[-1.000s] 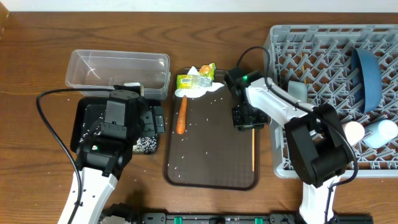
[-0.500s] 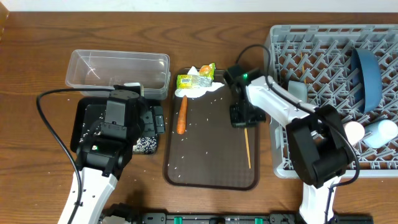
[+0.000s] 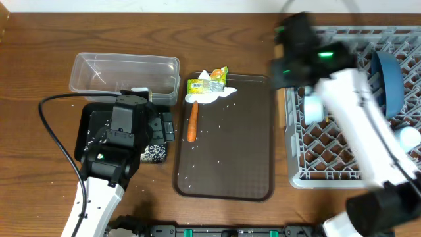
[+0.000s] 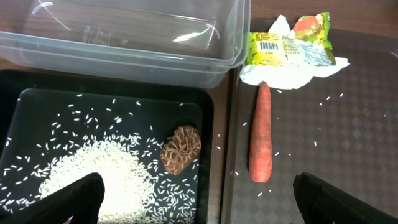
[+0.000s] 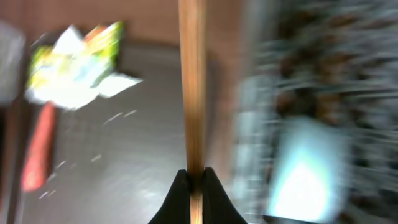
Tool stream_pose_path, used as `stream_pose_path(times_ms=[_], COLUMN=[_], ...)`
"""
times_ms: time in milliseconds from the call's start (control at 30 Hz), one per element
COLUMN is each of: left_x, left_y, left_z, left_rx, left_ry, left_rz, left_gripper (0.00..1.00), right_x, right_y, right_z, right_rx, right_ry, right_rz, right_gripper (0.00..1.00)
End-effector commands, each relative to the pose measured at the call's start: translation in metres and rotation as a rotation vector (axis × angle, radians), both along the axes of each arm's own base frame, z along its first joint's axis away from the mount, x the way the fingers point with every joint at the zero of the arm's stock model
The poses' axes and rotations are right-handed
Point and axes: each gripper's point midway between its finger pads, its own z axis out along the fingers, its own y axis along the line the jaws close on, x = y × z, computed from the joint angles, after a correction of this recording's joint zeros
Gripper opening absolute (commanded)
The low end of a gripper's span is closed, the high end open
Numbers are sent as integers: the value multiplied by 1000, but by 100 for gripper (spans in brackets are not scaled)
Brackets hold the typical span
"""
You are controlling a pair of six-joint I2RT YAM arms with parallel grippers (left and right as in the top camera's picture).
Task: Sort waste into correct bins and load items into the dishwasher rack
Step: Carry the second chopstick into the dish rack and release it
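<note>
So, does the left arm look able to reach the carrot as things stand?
Probably yes. The carrot lies bare on the brown tray beside the open left hand, nothing over it; only the tissue touches its far end.

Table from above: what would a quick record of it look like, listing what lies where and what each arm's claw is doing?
Right gripper: shut on a chopstick, by the rack; view blurred
Left gripper: open, above the black tray
In black tray: rice, brown lump
Clear tub: beside the black tray, looks empty
Brown tray: carrot, wrapper lying on tissue, stray rice
In rack: blue dish
</note>
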Motion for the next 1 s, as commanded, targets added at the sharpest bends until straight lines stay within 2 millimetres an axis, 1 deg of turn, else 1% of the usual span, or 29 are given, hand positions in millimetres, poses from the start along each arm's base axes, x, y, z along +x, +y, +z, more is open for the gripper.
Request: stream_pose_path(times_ms=[0,33,133,233,333,433,500,567,600,633,667,700,733,767,833,867,967], left_x=[3,3,3,3,3,3,3,3,3,3,3,3,3,3,3,3,3], left_y=[1,1,1,1,1,1,1,1,1,1,1,1,1,1,1,1,1], left_z=[7,7,7,7,7,7,7,7,7,7,7,7,7,7,7,7,7], left_rx=[-2,-2,-2,-2,-2,-2,-2,-2,-2,-2,-2,-2,-2,-2,-2,-2,-2], left_ry=[-16,-16,-16,-16,-16,-16,-16,-16,-16,-16,-16,-16,-16,-16,-16,-16,-16], left_rz=[5,5,5,5,5,5,5,5,5,5,5,5,5,5,5,5,5], left_gripper=[98,98,98,98,98,98,98,98,98,98,98,98,98,98,98,98,98], right_x=[7,7,7,9,12,14,16,17,18,18,18,18,18,18,17,16,12], right_y=[-62,-77,-119,-150,-166,-183,-190,-189,-183,-177,-170,-164,-159,-152,-140,-133,-113], right_z=[6,6,-7,-25,-44,-61,-70,-77,-78,-78,-75,-72,-67,-59,-43,-32,-1], right_rx=[-100,-111,-142,-175,-192,-248,-279,-276,-251,-230,-208,-193,-185,-175,-153,-144,-100], right_ry=[-15,-9,32,73,116,160,183,197,197,198,191,181,167,146,103,70,-17], right_rz=[-48,-65,-116,-159,-172,-208,-219,-214,-200,-182,-168,-155,-145,-132,-107,-93,-63], right_gripper=[1,1,1,1,1,1,1,1,1,16,33,42,48,52,57,59,61])
